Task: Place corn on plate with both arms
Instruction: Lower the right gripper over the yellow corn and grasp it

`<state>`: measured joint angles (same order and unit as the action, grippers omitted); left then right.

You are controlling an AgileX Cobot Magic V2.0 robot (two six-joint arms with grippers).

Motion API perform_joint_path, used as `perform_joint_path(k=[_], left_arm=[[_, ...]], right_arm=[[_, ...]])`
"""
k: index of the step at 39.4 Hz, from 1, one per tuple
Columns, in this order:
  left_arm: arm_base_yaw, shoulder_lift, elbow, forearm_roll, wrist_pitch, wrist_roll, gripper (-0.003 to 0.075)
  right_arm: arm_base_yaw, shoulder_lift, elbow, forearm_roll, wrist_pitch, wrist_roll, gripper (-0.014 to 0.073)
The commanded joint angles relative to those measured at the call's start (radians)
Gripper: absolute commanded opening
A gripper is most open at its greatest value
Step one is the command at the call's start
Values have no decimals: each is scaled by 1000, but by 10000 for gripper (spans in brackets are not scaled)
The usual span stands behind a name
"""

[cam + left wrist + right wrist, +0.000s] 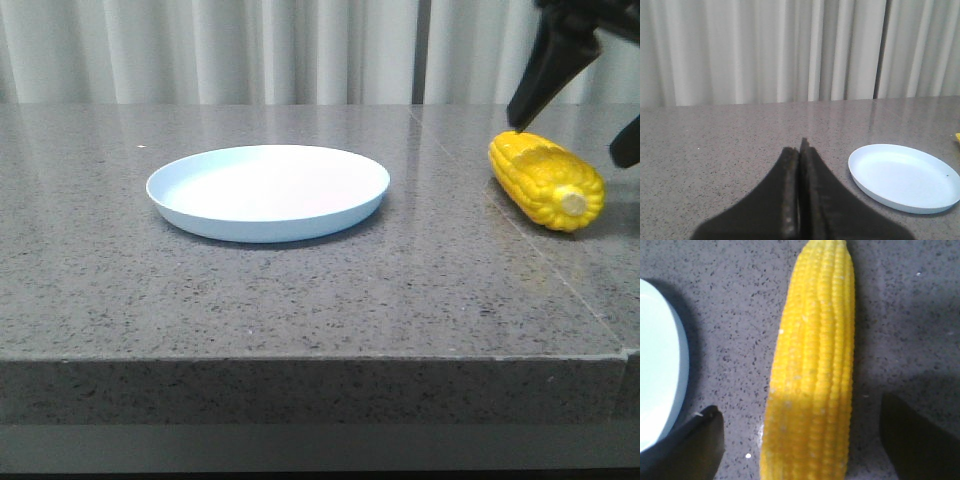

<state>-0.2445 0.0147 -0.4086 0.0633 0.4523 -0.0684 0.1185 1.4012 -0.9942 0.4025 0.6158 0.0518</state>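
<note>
Hovering spread wide over the corn (546, 180), right gripper (578, 125) fingers straddling it without touching; lying on table (300, 290) at plate's (268, 192) three o'clock; left gripper (799, 200) clenched, holding nothing

Yellow corn (546, 180) lying on grey stone table (300, 300), well right of empty pale plate (268, 191), pale stub end toward camera, black right gripper (585, 95) fingers spread just above it.
</note>
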Motion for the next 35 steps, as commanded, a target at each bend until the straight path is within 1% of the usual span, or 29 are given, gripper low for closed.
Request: perform_joint_path(k=[1, 9, 12, 14, 20, 21, 23, 25, 30, 35], left_arm=[[1, 14, -24, 1, -75, -10, -20], [1, 14, -24, 1, -75, -10, -20], [1, 14, -24, 1, -75, -10, -20], [1, 14, -24, 1, -75, -10, -20], [1, 14, -24, 1, -75, -10, -20], [1, 14, -24, 1, -75, -10, -20], [1, 14, -24, 1, -75, -10, -20], [1, 14, -24, 1, -75, -10, -20], [1, 14, -23, 1, -75, -10, -20], [1, 14, -23, 1, -75, -10, -20]], right_arm=[[4, 11, -35, -7, -87, 19, 650], [4, 50, -35, -6, -115, 19, 647], [4, 55, -35, -5, -108, 19, 617], [4, 55, -35, -5, -101, 19, 570], [4, 54, -35, 25, -88, 18, 317], [4, 53, -35, 28, -88, 18, 297], [4, 47, -35, 32, -92, 18, 229], [4, 38, -35, 33, -96, 18, 195], [4, -14, -44, 33, -100, 18, 188], [4, -50, -113, 31, -30, 18, 188]])
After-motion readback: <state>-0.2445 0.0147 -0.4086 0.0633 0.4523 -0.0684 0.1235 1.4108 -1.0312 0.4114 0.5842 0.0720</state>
